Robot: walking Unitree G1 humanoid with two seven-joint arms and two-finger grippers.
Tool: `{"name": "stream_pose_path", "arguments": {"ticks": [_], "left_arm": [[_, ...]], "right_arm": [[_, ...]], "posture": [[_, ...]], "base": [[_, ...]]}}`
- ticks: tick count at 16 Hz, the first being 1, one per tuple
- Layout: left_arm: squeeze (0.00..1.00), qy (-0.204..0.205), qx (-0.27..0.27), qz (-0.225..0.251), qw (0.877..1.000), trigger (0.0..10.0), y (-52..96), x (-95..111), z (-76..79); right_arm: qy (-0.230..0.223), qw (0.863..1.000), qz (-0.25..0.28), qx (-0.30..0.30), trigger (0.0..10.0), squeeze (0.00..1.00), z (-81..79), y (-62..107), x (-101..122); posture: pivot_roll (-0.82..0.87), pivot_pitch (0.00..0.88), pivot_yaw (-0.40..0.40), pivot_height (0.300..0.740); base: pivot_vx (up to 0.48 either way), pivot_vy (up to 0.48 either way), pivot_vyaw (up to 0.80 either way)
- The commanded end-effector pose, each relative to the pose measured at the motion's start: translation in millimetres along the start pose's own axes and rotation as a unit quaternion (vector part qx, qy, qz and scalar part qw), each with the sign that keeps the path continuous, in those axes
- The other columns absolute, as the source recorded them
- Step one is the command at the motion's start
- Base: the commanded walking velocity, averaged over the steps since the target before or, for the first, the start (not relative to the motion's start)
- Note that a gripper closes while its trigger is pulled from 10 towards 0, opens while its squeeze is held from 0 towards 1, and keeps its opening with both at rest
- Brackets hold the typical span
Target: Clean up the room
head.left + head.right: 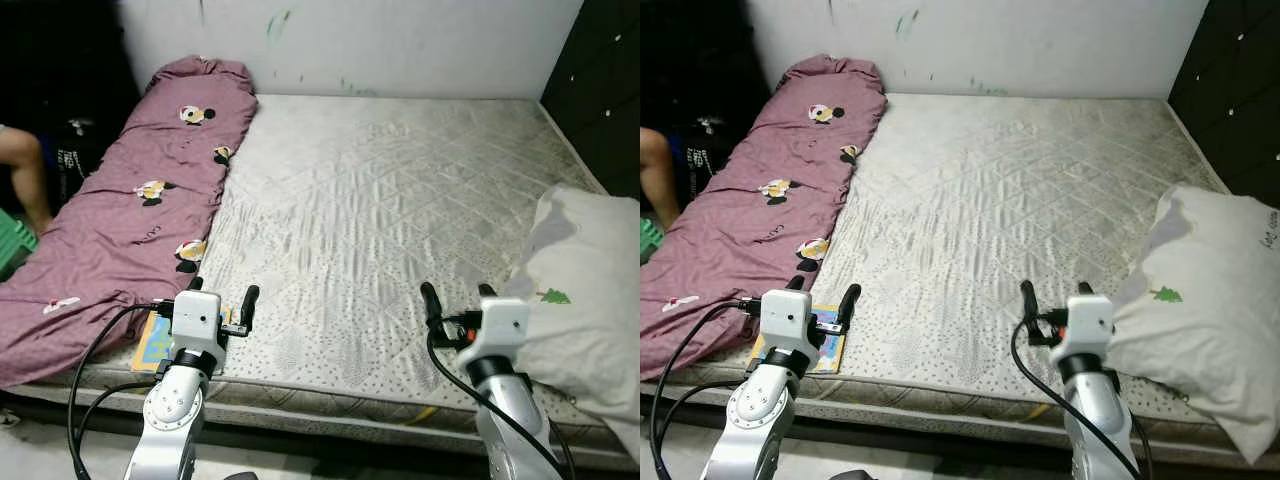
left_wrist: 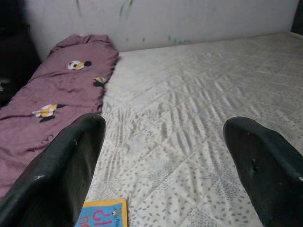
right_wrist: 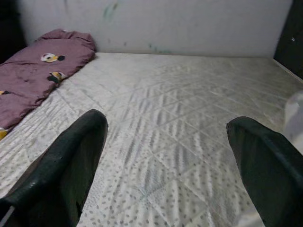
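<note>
**Both end effectors held open over near edge of bare mattress**

A bare quilted mattress point(image 1: 380, 220) is seen ahead, w/ a pale wall point(image 1: 400, 40) behind it and a dark cabinet point(image 1: 605, 90) at the far right.

A purple blanket point(image 1: 130, 220), printed w/ small cartoon figures, is laid in a long bunched strip along the mattress's left side, from the wall end down to the near left corner. A white pillow point(image 1: 580, 300) w/ a small green tree mark is rested on the near right corner, overhanging the edge.

A small colourful book point(image 1: 800, 350), blue and yellow cover, is laid flat on the mattress near the front left edge, just beside the blanket's lower end and partly hidden by the left arm.

The left end effector point(image 1: 221, 293) is held well above the near edge of the mattress, over the book area; its two black fingers point(image 2: 61, 175) are spread wide apart and nothing is gripped. In the left wrist view the book corner is seen just below the gap.

The right end effector point(image 1: 458, 294) is held at about the same height, near the front edge and just beside the pillow; its fingers point(image 3: 66, 165) are likewise parted, w/ nothing between them.

At the far left, beyond the blanket, part of a person's leg point(image 1: 25, 175) is seen, next to smth green point(image 1: 12, 245) on the floor.
</note>
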State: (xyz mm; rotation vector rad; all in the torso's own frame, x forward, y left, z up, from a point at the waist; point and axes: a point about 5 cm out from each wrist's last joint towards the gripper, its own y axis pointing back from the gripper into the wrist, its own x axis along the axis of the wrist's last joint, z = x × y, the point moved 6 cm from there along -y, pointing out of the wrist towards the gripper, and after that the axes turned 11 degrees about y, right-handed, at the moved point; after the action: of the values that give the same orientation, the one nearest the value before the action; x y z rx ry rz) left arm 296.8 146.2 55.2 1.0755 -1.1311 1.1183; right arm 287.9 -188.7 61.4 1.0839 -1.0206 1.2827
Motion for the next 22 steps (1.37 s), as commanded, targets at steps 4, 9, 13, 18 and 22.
{"name": "stream_pose_path", "arguments": {"ticks": [4, 9, 13, 18, 22], "left_arm": [[0.0, -0.006, -0.022, 0.006, 1.0, 10.0, -15.0, 11, 6.4], [0.0, 0.004, 0.024, 0.002, 1.0, 10.0, 6.3, 0, -4.4], [0.0, -0.004, 0.084, 0.019, 0.996, 10.0, 19.6, 9, -27.8], [0.0, -0.023, 0.09, 0.019, 0.995, 10.0, 18.7, 13, -44.7], [0.0, -0.02, 0.046, 0.02, 0.999, 10.0, 16.8, 21, -24.2]], "right_arm": [[-0.001, 1.0, 0.015, -0.022, 10.0, 0.0, 4.0, -7.3, 8], [0.02, 0.999, 0.006, 0.034, 10.0, 0.0, -4.0, -11.2, 5], [0.031, 0.996, 0.013, 0.088, 10.0, 0.0, -14.0, -32.3, 17], [0.012, 0.996, 0.03, 0.088, 10.0, 0.0, -24.2, -31.4, 28], [-0.005, 0.998, 0.005, 0.066, 10.0, 0.0, -16.6, -10.5, 10]], "posture": [[-0.09, 0.0, 0.097, 0.74], [-0.01, 0.0, -0.021, 0.74], [0.07, 0.038, -0.12, 0.74], [0.03, 0.002, -0.071, 0.74], [0.02, 0.0, -0.031, 0.74]], "base": [[0.0, 0.0, 0.0], [0.0, 0.0, 0.0], [0.0, 0.0, 0.0], [0.0, 0.0, 0.0], [0.0, 0.0, 0.0]]}}
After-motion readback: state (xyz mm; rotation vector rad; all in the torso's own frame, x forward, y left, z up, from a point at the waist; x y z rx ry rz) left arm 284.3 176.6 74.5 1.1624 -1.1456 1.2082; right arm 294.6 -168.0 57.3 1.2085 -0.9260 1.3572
